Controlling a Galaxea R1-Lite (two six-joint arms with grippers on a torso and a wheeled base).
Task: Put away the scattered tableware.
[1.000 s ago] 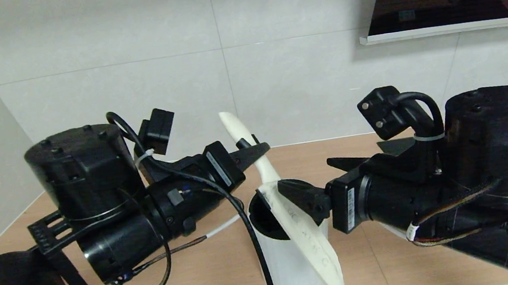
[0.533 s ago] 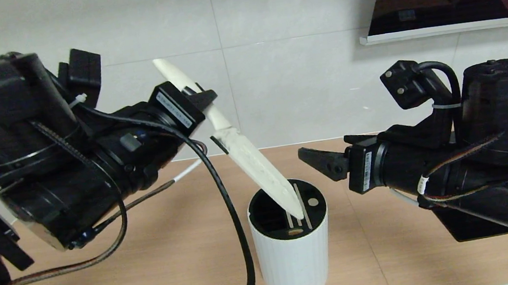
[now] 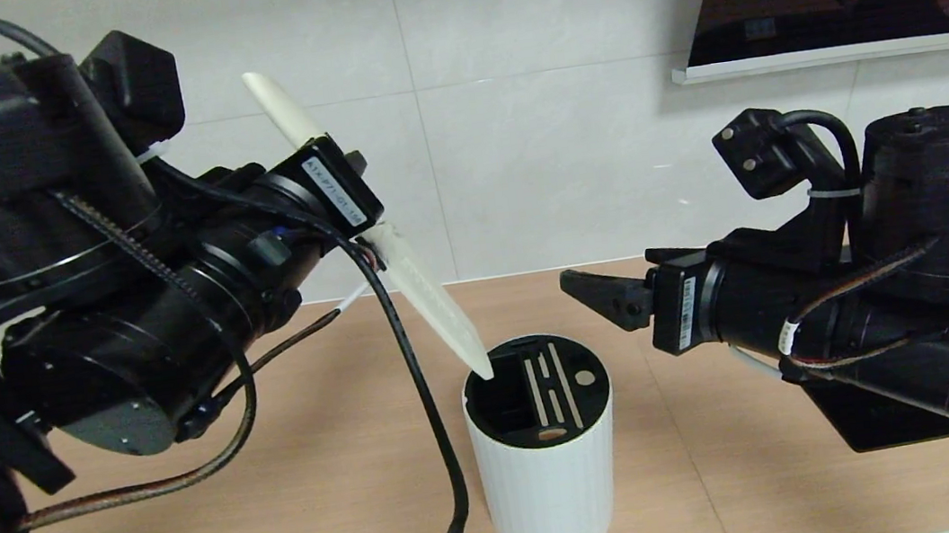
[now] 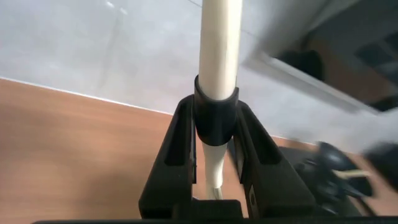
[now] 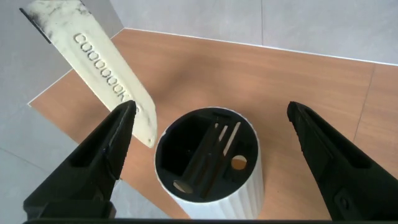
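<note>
Wooden counter (image 3: pixel 331 501): left gripper (image 4: pixel 216 109) clamps knife (image 3: pixel 434 308) by handle — blade tip at holder (image 3: pixel 546 484) rim — right gripper (image 5: pixel 211 112) splayed.

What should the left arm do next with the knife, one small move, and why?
Probably nudge the knife tip slightly inward, over the wide opening of the holder. The left gripper holds the handle with the blade tilted down, and the tip sits at the rim; the right wrist view suggests it is just outside.

Head view frontal, right wrist overhead; both share holder (image 3: pixel 546 484).
</note>
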